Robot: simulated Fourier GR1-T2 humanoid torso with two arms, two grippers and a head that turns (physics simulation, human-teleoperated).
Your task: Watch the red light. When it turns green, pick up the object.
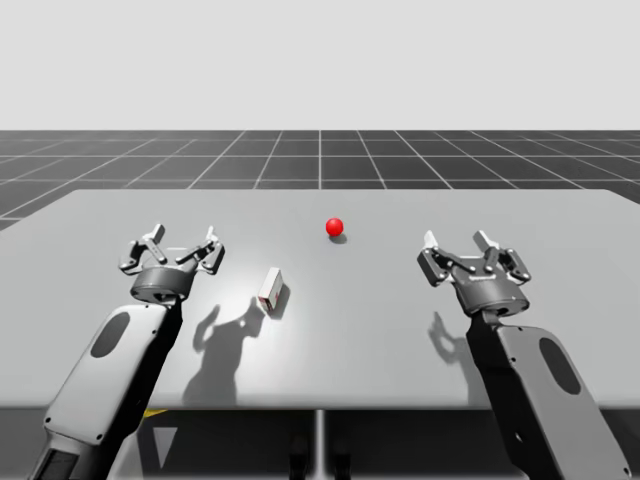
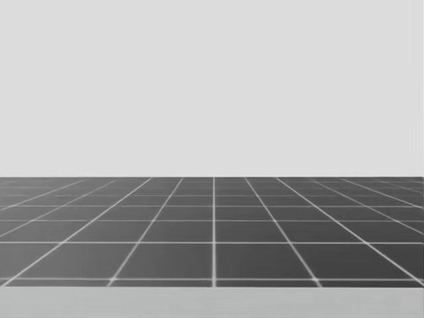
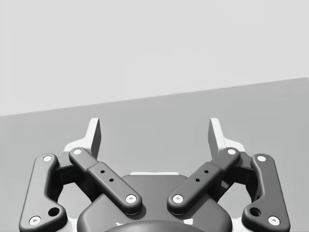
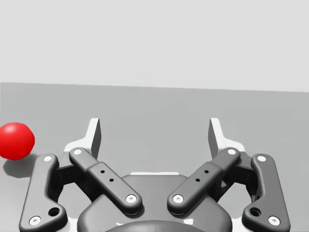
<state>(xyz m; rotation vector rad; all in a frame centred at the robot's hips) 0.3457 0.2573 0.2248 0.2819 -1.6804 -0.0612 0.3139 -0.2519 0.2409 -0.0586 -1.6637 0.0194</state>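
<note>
Grey desk (image 1: 320, 360) on a dark gridded floor (image 1: 320, 160). Small white-and-red box (image 1: 270, 290) lies on the desk. Light (image 1: 335, 227) shows red, beyond the box and slightly to its right. Left gripper (image 1: 182, 240) is near the box's left, fingers spread, nothing between them. Right gripper (image 1: 458, 243) is well to the box's right, also spread and empty.
</note>
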